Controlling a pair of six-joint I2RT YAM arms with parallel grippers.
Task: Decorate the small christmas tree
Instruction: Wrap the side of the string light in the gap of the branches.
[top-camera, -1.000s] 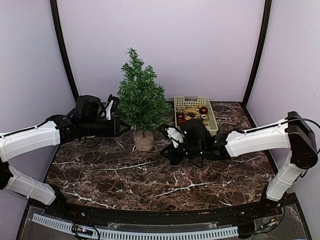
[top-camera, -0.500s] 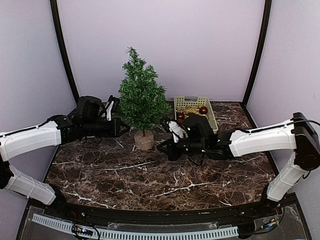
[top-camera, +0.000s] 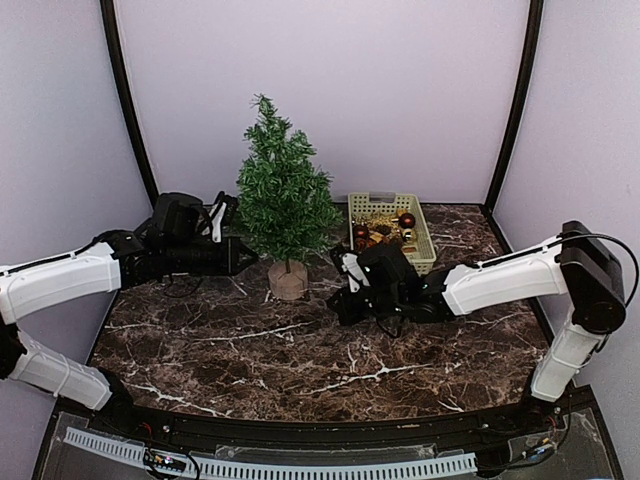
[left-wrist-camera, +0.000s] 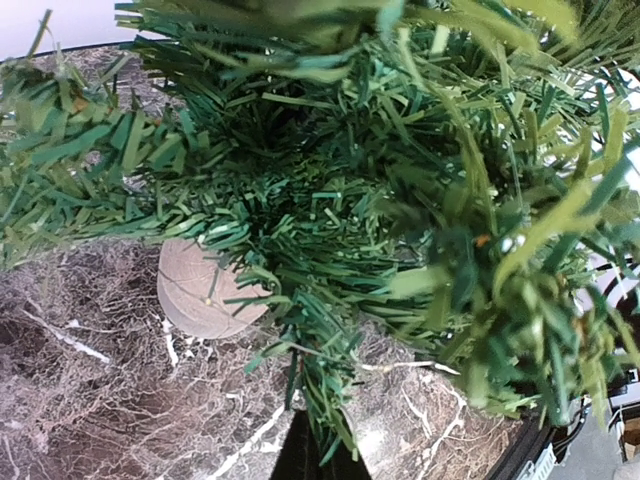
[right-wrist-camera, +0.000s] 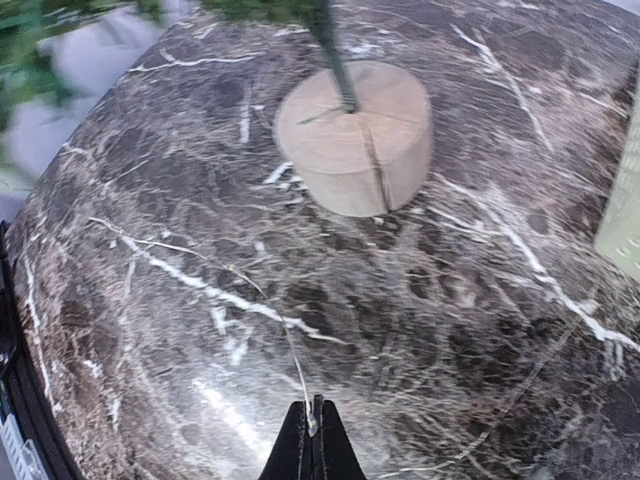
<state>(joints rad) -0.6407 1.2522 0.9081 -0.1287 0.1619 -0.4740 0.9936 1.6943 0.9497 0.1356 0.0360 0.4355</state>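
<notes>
Top external view: the marble table (top-camera: 250, 350) carries the small christmas tree (top-camera: 285, 205) at centre frame, upright on its stump base (top-camera: 288, 282), with the basket (top-camera: 385, 200) just to its right. The left gripper (left-wrist-camera: 318, 455) is closed among the lower needles; whether a branch is pinched cannot be told. The right gripper (right-wrist-camera: 313, 440) is closed low near the base, with a thin thread or wire held between its fingertips. The tree could be tipped if either arm is swept sideways against it.

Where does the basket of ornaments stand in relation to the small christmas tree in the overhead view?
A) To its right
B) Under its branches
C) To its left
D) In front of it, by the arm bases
A: in the overhead view the basket stands to the right of the small christmas tree, clear of its branches.
</notes>
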